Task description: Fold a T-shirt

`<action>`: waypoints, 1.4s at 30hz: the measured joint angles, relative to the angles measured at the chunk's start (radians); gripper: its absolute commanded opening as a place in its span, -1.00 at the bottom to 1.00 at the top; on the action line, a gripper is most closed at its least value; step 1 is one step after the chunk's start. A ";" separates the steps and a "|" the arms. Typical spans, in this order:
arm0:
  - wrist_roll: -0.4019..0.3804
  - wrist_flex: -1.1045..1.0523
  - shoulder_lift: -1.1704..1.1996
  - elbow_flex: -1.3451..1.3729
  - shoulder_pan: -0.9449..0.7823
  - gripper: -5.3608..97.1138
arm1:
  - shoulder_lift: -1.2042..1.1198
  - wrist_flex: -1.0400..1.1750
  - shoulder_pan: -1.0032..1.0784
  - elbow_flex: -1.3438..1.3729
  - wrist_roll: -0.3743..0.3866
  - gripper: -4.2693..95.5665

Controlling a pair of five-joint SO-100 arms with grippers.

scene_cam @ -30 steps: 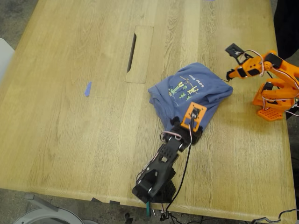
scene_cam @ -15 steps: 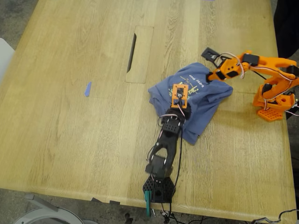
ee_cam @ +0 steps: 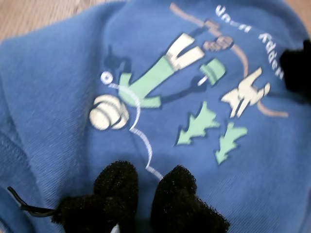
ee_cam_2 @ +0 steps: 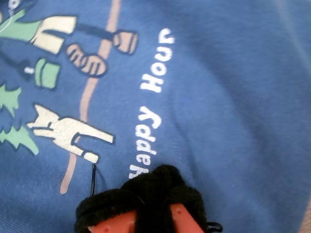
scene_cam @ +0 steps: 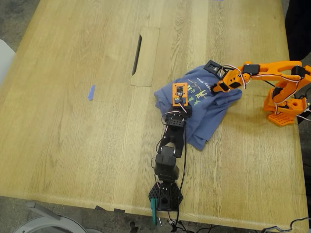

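The slate-blue T-shirt (scene_cam: 210,116) lies folded in a compact, fairly flat bundle on the table, print facing up. My first gripper (scene_cam: 179,103), on the black arm, rests on the shirt beside the cartoon print (ee_cam: 160,77). Its black padded fingertips (ee_cam: 116,187) stand close together on the cloth, and the gripper (ee_cam: 146,187) looks shut. My second gripper (scene_cam: 215,88), on the orange arm, sits on the shirt by the "Happy Hour" lettering (ee_cam_2: 148,121). Its pads (ee_cam_2: 155,187) are pressed together, so the second gripper (ee_cam_2: 150,191) is shut. I cannot tell if either pinches cloth.
A rectangular cut-out with a dark slot (scene_cam: 138,53) is in the wooden table (scene_cam: 73,141) beyond the shirt. A strip of blue tape (scene_cam: 91,92) lies at the exterior view's left. The orange arm's base (scene_cam: 282,109) stands at the right edge, the black arm's base (scene_cam: 165,196) at the near edge.
The black arm swung from the shirt's near hem onto the print. The orange arm reached from beside the shirt out over its lettering. The shirt barely shifted.
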 measured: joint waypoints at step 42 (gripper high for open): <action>-0.008 -0.002 0.224 0.276 -0.265 -0.69 | 0.204 -0.077 0.310 0.265 -0.006 -0.92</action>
